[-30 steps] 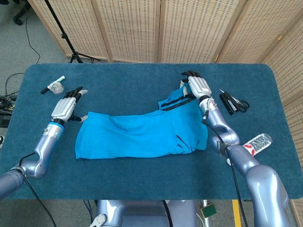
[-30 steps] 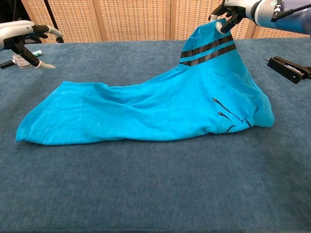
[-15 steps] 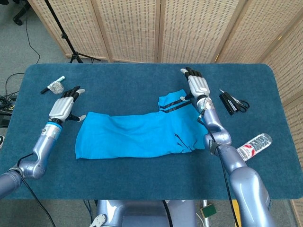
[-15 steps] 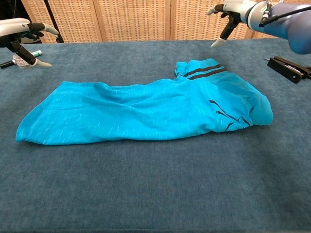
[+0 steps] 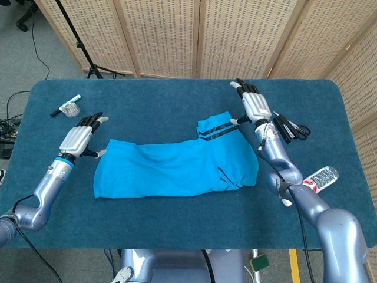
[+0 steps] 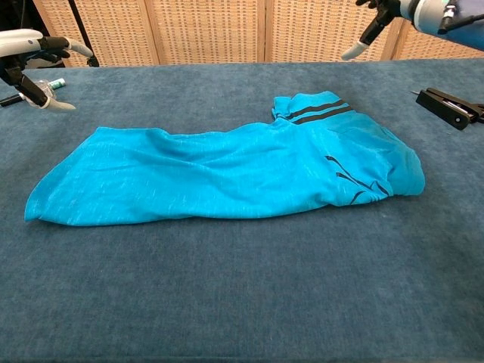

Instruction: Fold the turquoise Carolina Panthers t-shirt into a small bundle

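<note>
The turquoise t-shirt (image 5: 177, 165) (image 6: 227, 170) lies flat as a long folded band across the middle of the blue table. Its black-striped sleeve (image 5: 215, 127) (image 6: 318, 110) rests on top at the right end. My right hand (image 5: 254, 106) (image 6: 393, 15) hovers open just right of that sleeve, holding nothing. My left hand (image 5: 78, 137) (image 6: 30, 53) hangs open above the table just beyond the shirt's left end, fingers spread and empty.
Black scissors (image 5: 290, 127) (image 6: 450, 106) lie right of my right hand. A plastic bottle (image 5: 318, 178) lies near the right front. A small tube and marker (image 5: 66, 107) sit at the far left. Wicker screens stand behind the table (image 5: 177, 224).
My right hand let go of the striped sleeve, which dropped flat onto the shirt, then drew away to the right. My left hand shifted slightly toward me.
</note>
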Motion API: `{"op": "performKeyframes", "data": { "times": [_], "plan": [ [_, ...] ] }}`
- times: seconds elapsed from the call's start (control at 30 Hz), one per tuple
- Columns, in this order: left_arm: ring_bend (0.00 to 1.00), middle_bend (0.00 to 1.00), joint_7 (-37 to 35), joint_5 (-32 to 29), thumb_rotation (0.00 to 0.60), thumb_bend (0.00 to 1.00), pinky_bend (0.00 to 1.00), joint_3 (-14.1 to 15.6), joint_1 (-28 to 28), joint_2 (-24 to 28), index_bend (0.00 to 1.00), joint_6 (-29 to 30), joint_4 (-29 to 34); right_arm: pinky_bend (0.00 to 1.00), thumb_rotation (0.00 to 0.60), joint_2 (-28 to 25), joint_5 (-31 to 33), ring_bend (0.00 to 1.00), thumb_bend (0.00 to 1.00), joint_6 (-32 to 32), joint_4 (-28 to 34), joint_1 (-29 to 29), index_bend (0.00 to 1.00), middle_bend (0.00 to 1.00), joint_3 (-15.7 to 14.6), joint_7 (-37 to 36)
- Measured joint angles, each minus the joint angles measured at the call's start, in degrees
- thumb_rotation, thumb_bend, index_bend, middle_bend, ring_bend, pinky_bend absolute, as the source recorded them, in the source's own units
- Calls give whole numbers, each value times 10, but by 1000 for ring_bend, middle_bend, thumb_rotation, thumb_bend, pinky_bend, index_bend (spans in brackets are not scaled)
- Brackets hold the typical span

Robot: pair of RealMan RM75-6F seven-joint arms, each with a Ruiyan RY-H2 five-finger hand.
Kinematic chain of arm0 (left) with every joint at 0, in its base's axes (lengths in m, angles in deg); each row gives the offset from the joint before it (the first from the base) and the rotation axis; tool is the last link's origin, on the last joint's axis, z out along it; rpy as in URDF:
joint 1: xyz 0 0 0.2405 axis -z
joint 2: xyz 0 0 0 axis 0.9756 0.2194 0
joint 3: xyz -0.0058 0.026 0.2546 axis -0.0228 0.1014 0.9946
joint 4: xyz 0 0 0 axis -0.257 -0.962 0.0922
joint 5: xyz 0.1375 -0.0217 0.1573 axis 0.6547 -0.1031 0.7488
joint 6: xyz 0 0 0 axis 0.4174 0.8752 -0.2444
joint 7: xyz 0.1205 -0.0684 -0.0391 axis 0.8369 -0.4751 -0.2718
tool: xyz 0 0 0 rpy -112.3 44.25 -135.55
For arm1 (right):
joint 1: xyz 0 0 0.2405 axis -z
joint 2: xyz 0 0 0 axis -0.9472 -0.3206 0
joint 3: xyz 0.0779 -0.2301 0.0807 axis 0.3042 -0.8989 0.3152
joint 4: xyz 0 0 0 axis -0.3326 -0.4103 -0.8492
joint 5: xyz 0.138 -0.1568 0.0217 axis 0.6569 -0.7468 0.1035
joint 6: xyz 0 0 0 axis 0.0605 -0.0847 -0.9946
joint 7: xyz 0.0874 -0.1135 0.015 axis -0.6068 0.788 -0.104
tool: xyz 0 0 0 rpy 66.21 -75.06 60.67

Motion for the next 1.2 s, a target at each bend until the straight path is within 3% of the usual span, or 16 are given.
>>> {"op": "performKeyframes", "data": {
  "times": [0.33,0.53,0.83,1.2],
  "plan": [
    [0,0,-126,135,600,218,0,90,-57,49,0,87,-2,0,600,-152,-8,0,0,-120,252,129,0,0,-32,80],
    [0,0,-167,190,600,217,0,137,-95,62,0,151,-18,0,600,-232,-23,0,0,-204,371,217,0,0,-62,100],
    [0,0,-175,219,600,218,0,174,-130,38,0,189,-60,0,600,-298,-89,0,0,-315,405,326,0,0,-115,32],
    [0,0,-149,231,600,221,0,187,-143,-3,0,205,-89,0,600,-328,-139,0,0,-417,443,407,0,0,-144,-1]
  ]
}}
